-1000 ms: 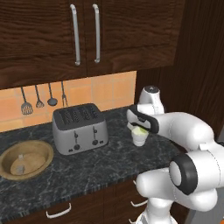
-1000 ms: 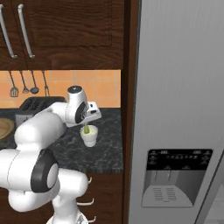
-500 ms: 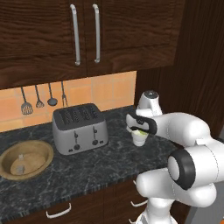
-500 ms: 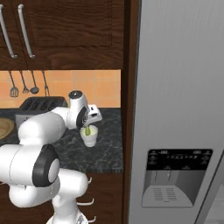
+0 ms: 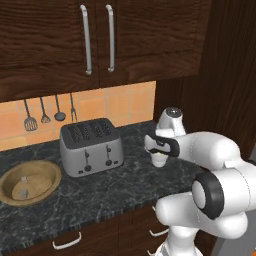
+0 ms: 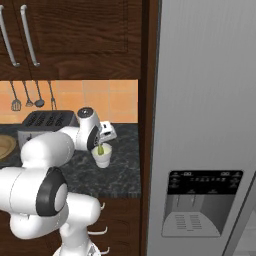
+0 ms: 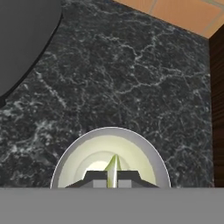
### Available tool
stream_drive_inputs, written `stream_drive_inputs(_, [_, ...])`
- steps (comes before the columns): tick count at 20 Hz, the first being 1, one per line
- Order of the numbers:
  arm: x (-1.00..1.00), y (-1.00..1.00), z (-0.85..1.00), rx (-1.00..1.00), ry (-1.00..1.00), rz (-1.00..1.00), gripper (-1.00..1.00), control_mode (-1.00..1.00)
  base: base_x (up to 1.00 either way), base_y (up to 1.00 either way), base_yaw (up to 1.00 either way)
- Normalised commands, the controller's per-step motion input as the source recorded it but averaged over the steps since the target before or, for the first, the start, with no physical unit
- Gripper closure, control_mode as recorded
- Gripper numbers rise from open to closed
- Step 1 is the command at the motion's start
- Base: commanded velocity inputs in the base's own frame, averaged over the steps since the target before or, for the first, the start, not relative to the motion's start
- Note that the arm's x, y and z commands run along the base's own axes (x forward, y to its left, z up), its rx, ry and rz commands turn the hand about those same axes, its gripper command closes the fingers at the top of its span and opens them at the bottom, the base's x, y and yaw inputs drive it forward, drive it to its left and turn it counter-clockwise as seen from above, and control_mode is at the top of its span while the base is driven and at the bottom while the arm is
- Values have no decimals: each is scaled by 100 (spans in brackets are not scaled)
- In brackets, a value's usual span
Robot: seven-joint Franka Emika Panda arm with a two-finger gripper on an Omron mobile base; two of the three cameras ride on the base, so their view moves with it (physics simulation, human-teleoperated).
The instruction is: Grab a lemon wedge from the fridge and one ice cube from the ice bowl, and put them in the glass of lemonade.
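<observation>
Glossy white arm (image 5: 215, 150), dark joints

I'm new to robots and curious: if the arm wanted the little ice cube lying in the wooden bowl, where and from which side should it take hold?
Probably from straight above, pinching two opposite side faces. The ice cube lies low inside the wide, shallow ice bowl, whose raised rim would block a sideways approach, while its open top leaves the cube exposed. The cube is tiny, so the fingers would need to close nearly shut.

Dark wood cabinets (image 5: 95, 40), orange tile backsplash (image 5: 110, 107), black speckled, perhaps granite, counter (image 5: 125, 175).
</observation>
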Motion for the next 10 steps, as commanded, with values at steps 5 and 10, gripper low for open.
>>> stream_drive_inputs(5, [25, 0, 9, 0, 1, 0, 100, -100, 0, 0, 0])
stream_drive_inputs(10, [6, 0, -6, 0, 0, 0, 100, -100, 0, 0, 0])
